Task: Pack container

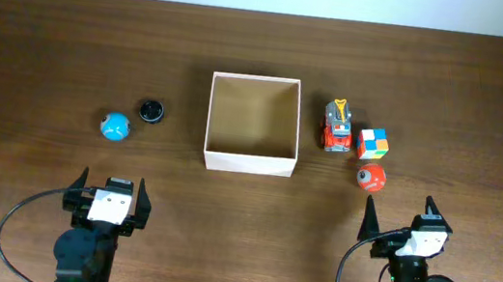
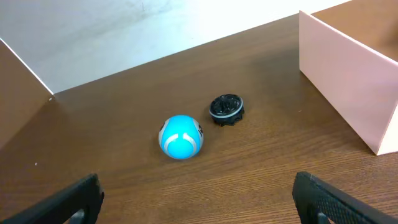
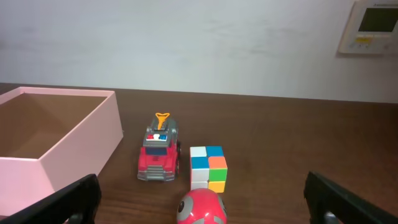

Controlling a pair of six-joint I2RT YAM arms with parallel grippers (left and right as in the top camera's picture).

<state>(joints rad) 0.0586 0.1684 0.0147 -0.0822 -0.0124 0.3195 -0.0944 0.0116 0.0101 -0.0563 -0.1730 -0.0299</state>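
The container (image 1: 249,163), a square shallow box with cream-white walls and a tan floor, stands empty at the table's middle. Its wall shows in the left wrist view (image 2: 348,87) and right wrist view (image 3: 74,143). A blue ball (image 1: 115,126) (image 2: 181,137) and a black round disc (image 1: 150,110) (image 2: 226,109) lie left of it. A red toy truck (image 1: 337,126) (image 3: 160,155), a colour cube (image 1: 373,142) (image 3: 208,167) and a red ball (image 1: 371,177) (image 3: 201,208) lie right of it. My left gripper (image 1: 109,192) (image 2: 199,202) is open and empty near the front edge. My right gripper (image 1: 397,222) (image 3: 202,205) is open, just before the red ball.
A wall panel with a screen (image 3: 372,26) hangs on the white wall behind the table. The dark wooden table (image 1: 50,46) runs to the far wall. Black cables (image 1: 11,226) trail by the arm bases.
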